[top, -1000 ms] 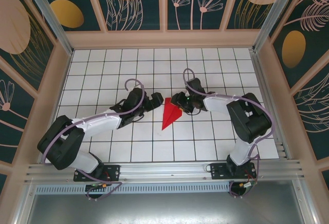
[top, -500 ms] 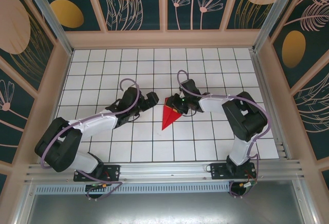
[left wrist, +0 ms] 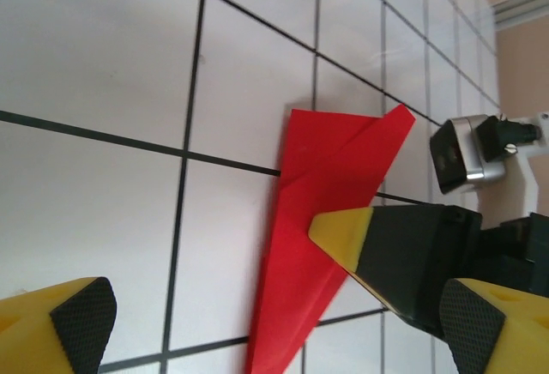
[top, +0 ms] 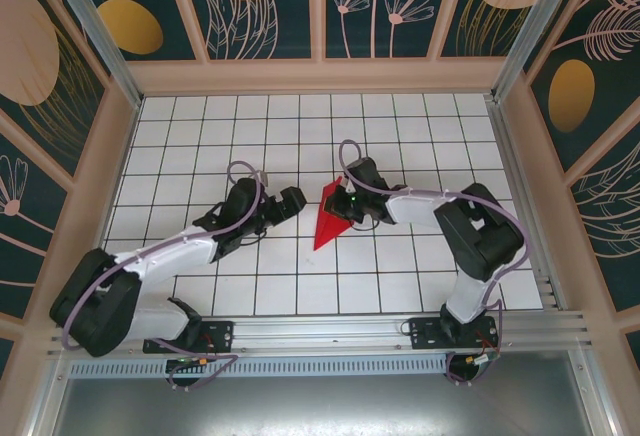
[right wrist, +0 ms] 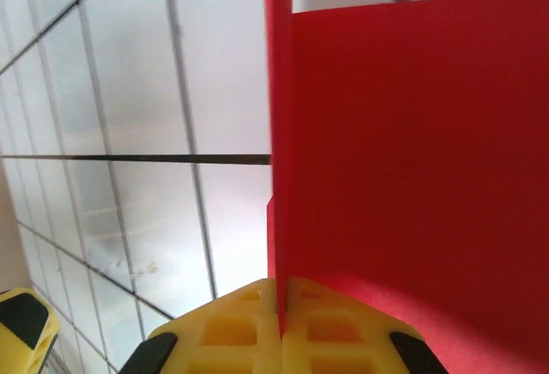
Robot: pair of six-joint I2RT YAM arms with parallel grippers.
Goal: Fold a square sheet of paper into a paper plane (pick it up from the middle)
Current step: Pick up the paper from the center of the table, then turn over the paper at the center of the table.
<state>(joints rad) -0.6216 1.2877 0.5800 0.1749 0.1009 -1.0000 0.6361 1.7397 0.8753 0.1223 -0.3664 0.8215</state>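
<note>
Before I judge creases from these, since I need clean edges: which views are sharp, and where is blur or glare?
Top external: evenly lit, sharp, paper plane crisp. Left wrist: plane sharp, the left claw's fingertips slightly soft. Right wrist: tiles washed by glare, paper at the right claw blurred.

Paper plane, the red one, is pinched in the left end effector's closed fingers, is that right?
Not quite. The paper plane is pinched in the right end effector, not the left. The right wrist view shows its yellow fingers closed on the red fold. The left end effector is open, beside the plane in the top view.
</note>
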